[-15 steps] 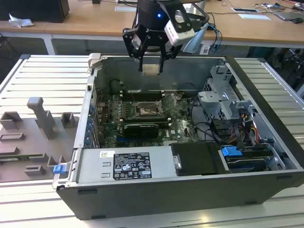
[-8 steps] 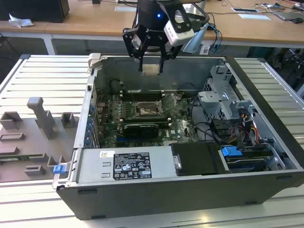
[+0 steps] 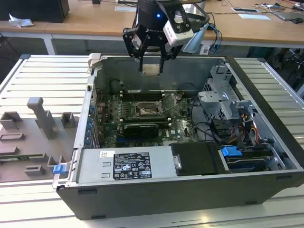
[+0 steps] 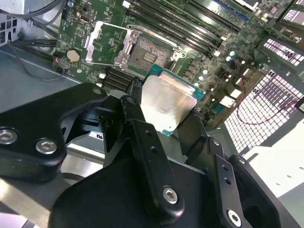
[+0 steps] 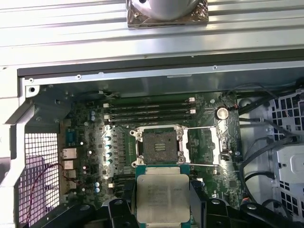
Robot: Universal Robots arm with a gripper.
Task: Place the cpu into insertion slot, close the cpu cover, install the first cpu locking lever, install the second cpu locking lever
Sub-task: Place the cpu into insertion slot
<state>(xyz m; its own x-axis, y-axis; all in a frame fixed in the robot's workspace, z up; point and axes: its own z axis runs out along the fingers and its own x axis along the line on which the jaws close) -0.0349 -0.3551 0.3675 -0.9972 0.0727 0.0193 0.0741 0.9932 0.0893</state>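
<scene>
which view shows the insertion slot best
The first wrist view: the insertion slot faces the camera nearly head-on, its dark centre and silver rim unobstructed. The second wrist view shows it at a slant beyond the cpu. The exterior view shows it small.

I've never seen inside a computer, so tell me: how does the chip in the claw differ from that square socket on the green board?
The cpu has a pale metal top; the insertion slot has a dark centre inside a silver rim. The cpu hangs above the board, clamped in the gripper; the insertion slot sits on that board, empty. Both are square.
</scene>
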